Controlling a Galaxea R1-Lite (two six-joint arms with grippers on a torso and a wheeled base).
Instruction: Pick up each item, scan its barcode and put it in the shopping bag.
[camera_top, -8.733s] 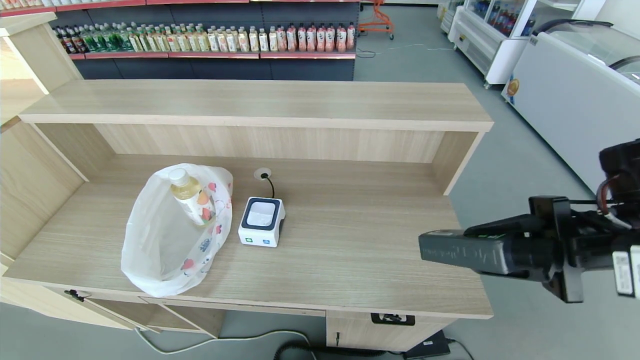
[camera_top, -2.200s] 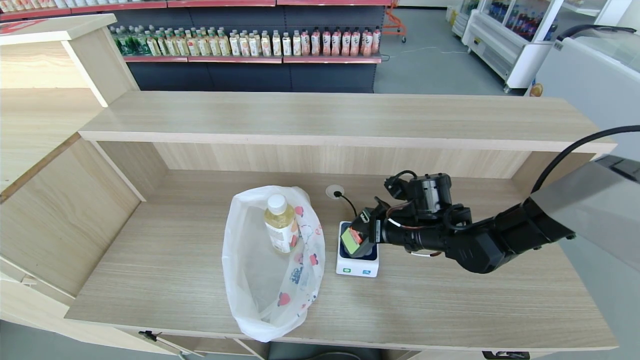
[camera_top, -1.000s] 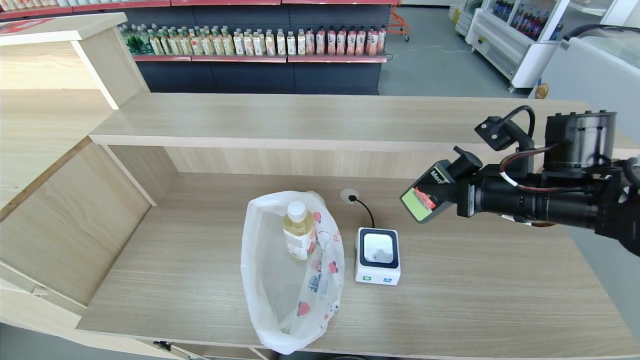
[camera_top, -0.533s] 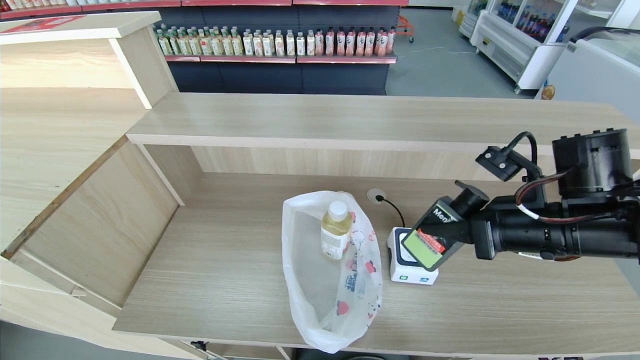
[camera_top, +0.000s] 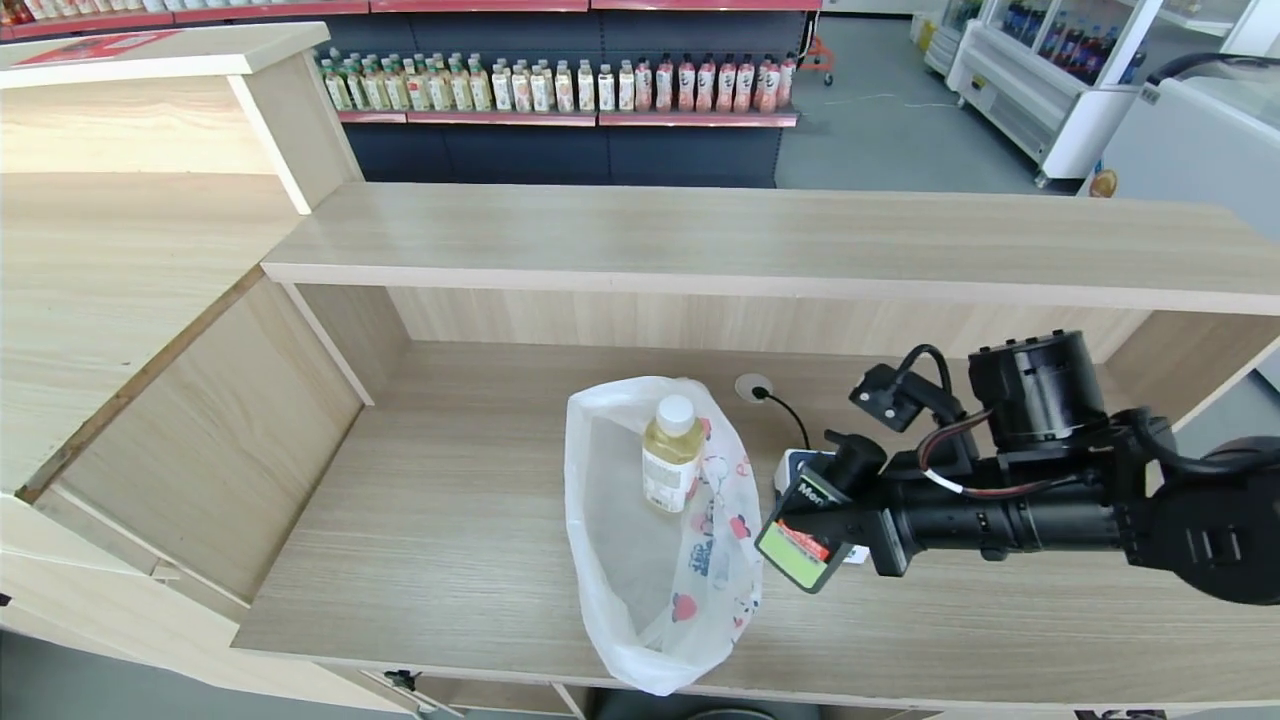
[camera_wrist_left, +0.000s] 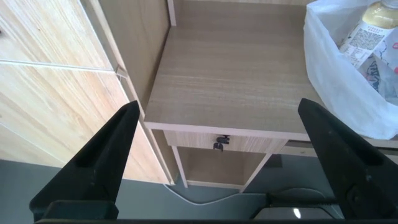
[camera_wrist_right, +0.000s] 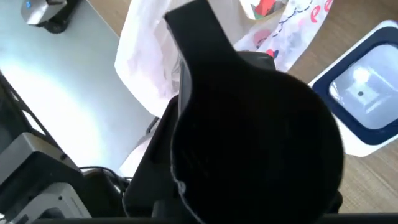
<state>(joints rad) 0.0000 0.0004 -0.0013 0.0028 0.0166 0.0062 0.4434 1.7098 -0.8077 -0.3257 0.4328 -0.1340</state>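
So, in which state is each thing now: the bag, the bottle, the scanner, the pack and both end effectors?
shopping bag: lying on the counter, mouth open.
bottle: capped, inside the shopping bag.
scanner: on the counter, cable attached.
pack: held above the counter, beside the shopping bag.
right end effector: shut on the pack.
left end effector: open, empty.
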